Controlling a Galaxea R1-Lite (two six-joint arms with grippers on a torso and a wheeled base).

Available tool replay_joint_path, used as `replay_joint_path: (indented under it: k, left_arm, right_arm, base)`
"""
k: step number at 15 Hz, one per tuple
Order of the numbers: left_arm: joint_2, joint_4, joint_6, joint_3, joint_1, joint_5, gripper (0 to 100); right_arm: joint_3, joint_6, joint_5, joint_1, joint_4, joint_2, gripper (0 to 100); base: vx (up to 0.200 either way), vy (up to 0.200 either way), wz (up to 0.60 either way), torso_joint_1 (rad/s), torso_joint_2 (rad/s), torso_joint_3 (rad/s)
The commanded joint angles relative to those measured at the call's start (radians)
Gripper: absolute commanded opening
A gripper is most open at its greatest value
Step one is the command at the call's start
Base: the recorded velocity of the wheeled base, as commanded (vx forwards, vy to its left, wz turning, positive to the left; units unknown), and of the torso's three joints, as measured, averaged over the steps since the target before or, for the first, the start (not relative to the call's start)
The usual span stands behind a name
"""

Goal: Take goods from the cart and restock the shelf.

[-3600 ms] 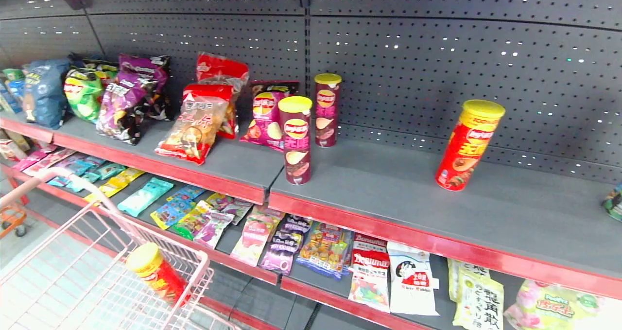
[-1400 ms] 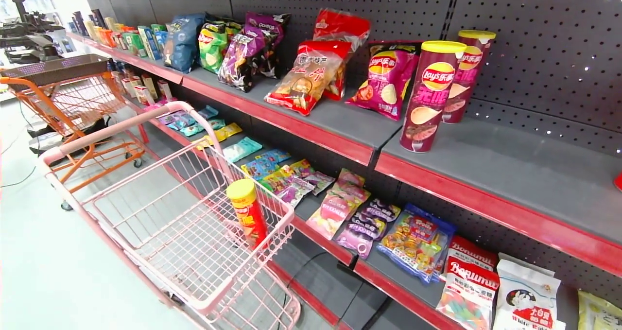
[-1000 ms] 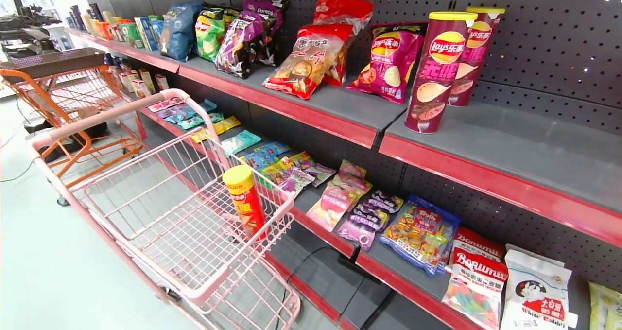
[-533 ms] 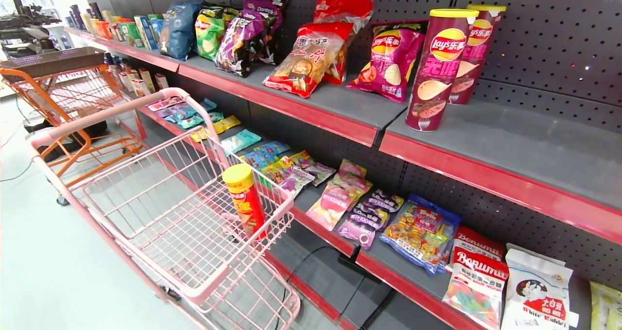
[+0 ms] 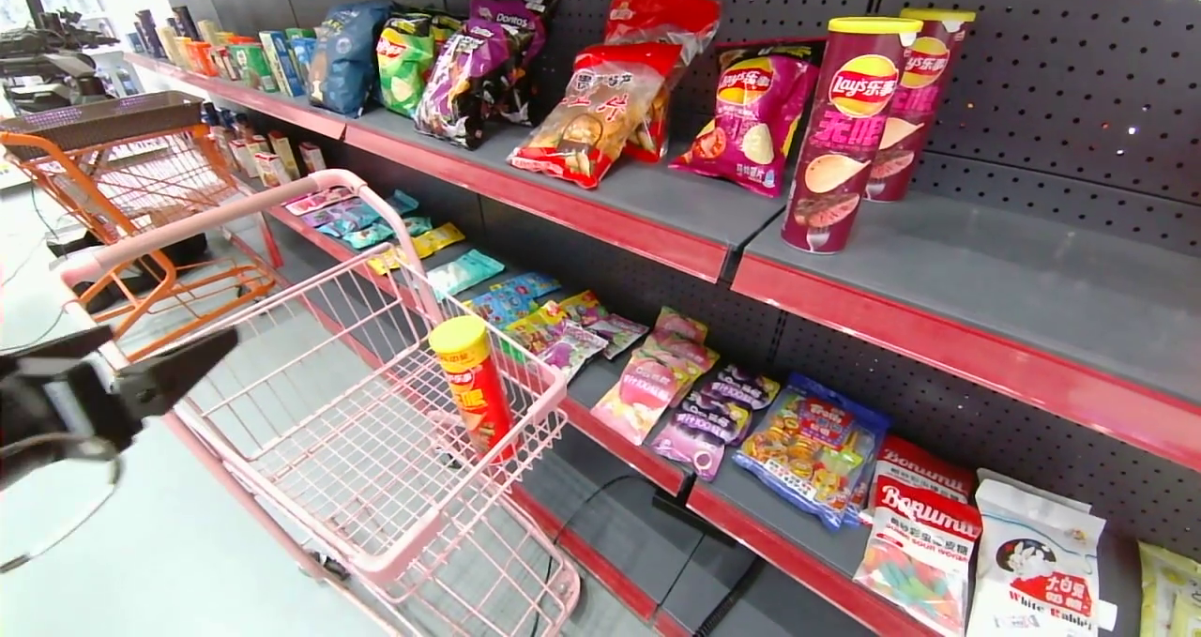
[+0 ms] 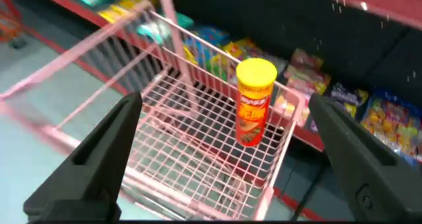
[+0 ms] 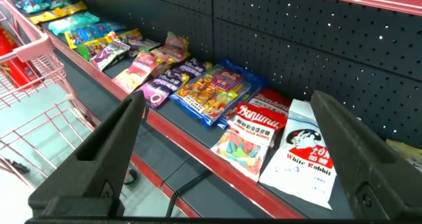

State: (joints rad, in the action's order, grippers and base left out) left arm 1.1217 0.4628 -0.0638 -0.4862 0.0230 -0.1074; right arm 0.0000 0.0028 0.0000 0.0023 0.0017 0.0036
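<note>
My left arm (image 5: 66, 402) hangs low at my left, left jaws spread wide; right jaws' fingers (image 7: 99, 158) likewise stand wide apart.

The front purple can (image 5: 849, 140), upper right of the head view, carries a round red-and-yellow logo with large pink Chinese characters under it. The rear purple can (image 5: 924, 93) bears the same mark, and so does the magenta crisp bag (image 5: 751, 121) left of them. The red can (image 5: 474, 393) in the cart (image 5: 394, 551), centre left, has small print below its yellow lid, too small to make out. At lower right, two red pouches (image 5: 915, 534) show white Latin lettering. The white pouch (image 5: 1037, 571) beside them shows red characters above dark Latin words.
</note>
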Motion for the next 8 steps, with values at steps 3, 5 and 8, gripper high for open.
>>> replay_joint_path:
  k: [3,5,8]
  left_arm:
    - [0.739,0.458,0.076,-0.101,0.034,-0.222,100]
    - [0.830,0.544,0.076,-0.123,0.058,-0.233,100]
    - [0.954,0.645,0.079,-0.158,0.083,-0.284,100]
  right_arm:
    - [0.000,0.000,0.000,0.001,0.000,-0.001,100]
    - [0.000,0.000,0.000,0.001,0.000,-0.001,100]
    - [0.000,-0.001,0.000,0.001,0.000,-0.001,100]
  base:
    - [0.000,0.000,0.00,0.000,0.00,0.000]
    - [0.000,0.000,0.00,0.000,0.00,0.000]
    - [0.000,0.000,0.00,0.000,0.00,0.000]
